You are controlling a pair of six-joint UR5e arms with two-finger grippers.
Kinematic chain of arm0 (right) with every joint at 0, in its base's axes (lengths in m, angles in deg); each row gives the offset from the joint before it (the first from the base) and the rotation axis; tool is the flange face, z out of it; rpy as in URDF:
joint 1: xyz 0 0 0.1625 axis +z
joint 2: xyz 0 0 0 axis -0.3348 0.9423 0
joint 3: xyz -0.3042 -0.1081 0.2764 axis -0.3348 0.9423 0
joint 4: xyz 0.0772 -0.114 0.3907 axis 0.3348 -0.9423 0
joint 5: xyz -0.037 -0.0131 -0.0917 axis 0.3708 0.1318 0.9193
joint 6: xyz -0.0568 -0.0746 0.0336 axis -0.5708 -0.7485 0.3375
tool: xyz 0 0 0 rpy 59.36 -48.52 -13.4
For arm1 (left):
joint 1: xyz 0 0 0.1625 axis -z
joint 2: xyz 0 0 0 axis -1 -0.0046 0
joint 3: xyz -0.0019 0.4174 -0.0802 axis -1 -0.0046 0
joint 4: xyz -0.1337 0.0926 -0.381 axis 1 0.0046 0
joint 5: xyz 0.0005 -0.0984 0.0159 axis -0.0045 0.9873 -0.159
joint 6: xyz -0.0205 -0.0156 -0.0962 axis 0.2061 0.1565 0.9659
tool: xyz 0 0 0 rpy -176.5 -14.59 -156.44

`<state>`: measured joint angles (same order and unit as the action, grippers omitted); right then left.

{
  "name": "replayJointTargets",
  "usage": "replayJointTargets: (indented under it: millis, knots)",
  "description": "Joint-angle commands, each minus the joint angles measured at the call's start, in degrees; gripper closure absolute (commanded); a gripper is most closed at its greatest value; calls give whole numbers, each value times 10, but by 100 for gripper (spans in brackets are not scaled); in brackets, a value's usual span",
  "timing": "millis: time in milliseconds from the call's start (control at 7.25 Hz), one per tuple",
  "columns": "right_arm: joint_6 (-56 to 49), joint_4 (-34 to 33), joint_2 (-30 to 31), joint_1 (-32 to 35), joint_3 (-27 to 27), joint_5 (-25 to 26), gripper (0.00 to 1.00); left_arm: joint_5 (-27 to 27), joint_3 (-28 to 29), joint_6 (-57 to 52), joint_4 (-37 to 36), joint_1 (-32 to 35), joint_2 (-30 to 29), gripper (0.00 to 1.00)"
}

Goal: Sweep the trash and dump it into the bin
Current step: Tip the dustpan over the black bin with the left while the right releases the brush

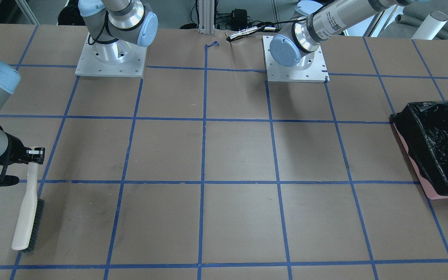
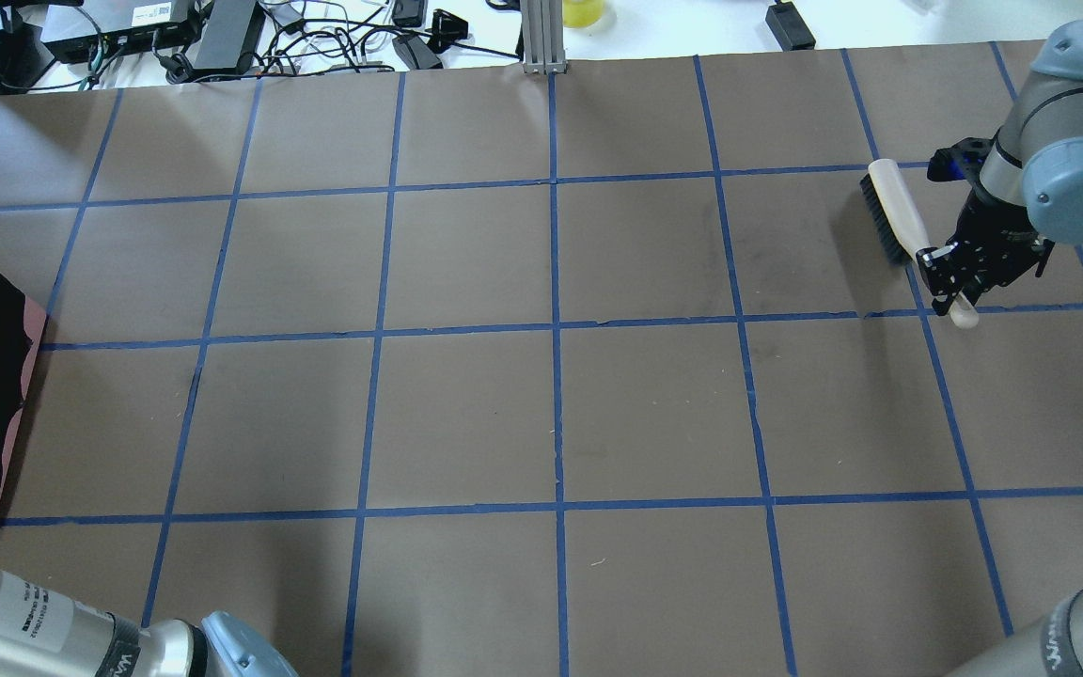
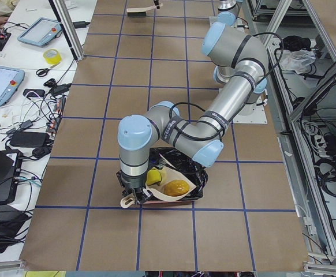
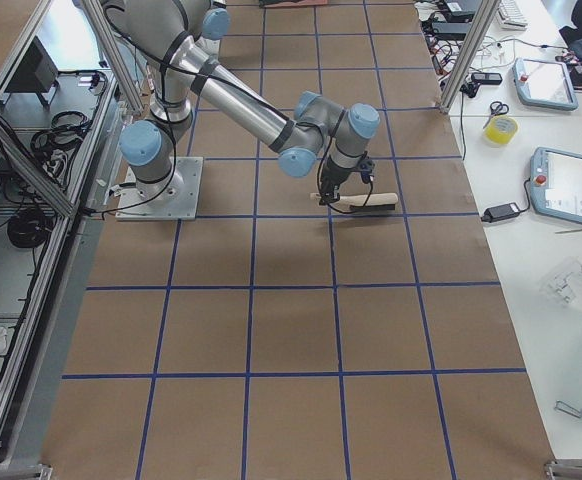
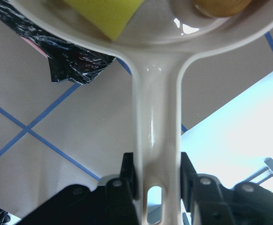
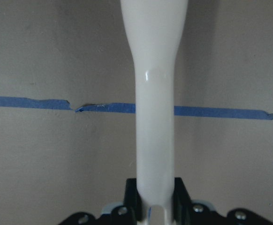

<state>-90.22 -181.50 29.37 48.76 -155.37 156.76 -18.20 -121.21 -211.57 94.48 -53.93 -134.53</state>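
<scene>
Dustpan handle (image 5: 157, 136): running up the middle of the left wrist view, nearest the lens; the left gripper (image 5: 157, 180) is clamping it, one finger pressing on each side.
Trash: a yellow sponge (image 5: 110, 14) and an amber lump (image 5: 221, 5) are sitting in the dustpan (image 5: 174, 35) at the top of that view.
Bin (image 5: 75, 63): its crinkled black bag is showing beneath the pan.
Brush handle (image 6: 154, 93): in the right wrist view it is rising from the right gripper (image 6: 155, 197), whose fingers are pinching its end; blue tape (image 6: 33, 101) is crossing behind it.
Brush (image 1: 27, 210): in the front view it is hanging low near the left end of the bench (image 1: 239, 155); whether its bristles are touching cannot be told.
Bin, front view: standing at the bench's right end, against the edge.
Overhead view: bin and brush are sitting well apart, at opposite ends of the bench.
Left arm (image 3: 214, 118): in the left side view it is holding the dustpan over the bin, with sponge and lump lying in the pan.
Right arm (image 4: 251, 105): in the right side view it is reaching out with its gripper pointing down onto the handle, the brush lying along the bench.
</scene>
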Motion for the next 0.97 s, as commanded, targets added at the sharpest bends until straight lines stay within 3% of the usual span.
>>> replayJointTargets:
  millis: [0,276,414,690,828]
  knots:
    - [3,0,-2,0,0,0,100,-14,-87,-13,-120,15,40,89]
    - [8,-1,-2,0,0,2,100,-14,-225,-37,-264,12,96,89]
    - [15,2,-2,0,-1,3,100,-15,-273,-37,-285,13,129,89]
    - [15,3,-2,0,-1,3,100,-9,-371,-38,-411,2,163,90]
    - [12,1,-3,0,-1,4,91,-9,-400,-38,-433,1,183,91]
